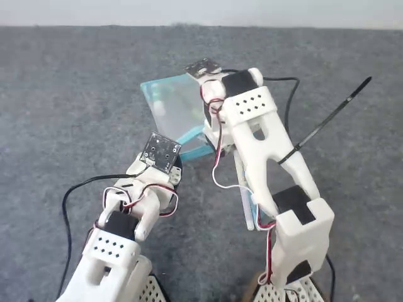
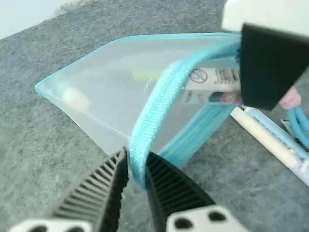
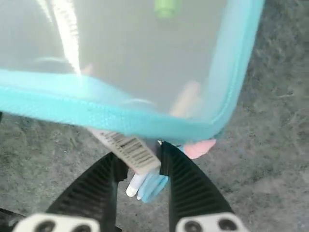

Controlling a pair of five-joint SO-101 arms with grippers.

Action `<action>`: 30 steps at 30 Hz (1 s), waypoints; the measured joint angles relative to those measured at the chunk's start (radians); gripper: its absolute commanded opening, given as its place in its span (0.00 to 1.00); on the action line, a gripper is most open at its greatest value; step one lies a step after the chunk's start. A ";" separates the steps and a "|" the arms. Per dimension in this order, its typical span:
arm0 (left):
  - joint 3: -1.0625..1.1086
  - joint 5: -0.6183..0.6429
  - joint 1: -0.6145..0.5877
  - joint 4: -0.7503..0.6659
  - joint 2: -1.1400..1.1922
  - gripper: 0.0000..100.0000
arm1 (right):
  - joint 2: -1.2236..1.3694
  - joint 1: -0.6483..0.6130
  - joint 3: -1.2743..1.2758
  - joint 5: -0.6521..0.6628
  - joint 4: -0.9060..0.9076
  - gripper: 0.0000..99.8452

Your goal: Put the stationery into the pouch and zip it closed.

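Note:
The translucent pouch (image 1: 175, 106) with a teal zip edge stands tilted on the grey mat. My left gripper (image 2: 136, 170) is shut on the teal zip strip (image 2: 154, 108) at the pouch's (image 2: 106, 92) near corner. My right gripper (image 3: 140, 162) is shut on a white labelled stationery item (image 3: 129, 149), held at the open mouth of the pouch (image 3: 145, 58). The same labelled item (image 2: 212, 82) sits partly under the zip edge. A green thing (image 3: 166, 7) and pale things lie inside the pouch. Several pens (image 2: 270, 140) lie on the mat beside it.
The pens (image 1: 247, 201) lie under the right arm in the high view. A pink thing (image 3: 200, 147) shows by the pouch corner. A black strap (image 1: 334, 119) sticks out from the right arm. Grey mat (image 1: 75, 94) spreads all around.

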 measured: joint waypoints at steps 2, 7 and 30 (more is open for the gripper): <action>0.002 0.025 -0.032 0.008 0.000 0.01 | 0.000 0.003 0.021 0.000 0.000 0.01; 0.006 0.046 -0.078 0.009 0.002 0.01 | -0.002 -0.020 0.051 0.008 0.000 0.01; 0.006 0.048 -0.032 0.009 0.002 0.01 | -0.140 -0.160 0.051 -0.035 -0.077 0.01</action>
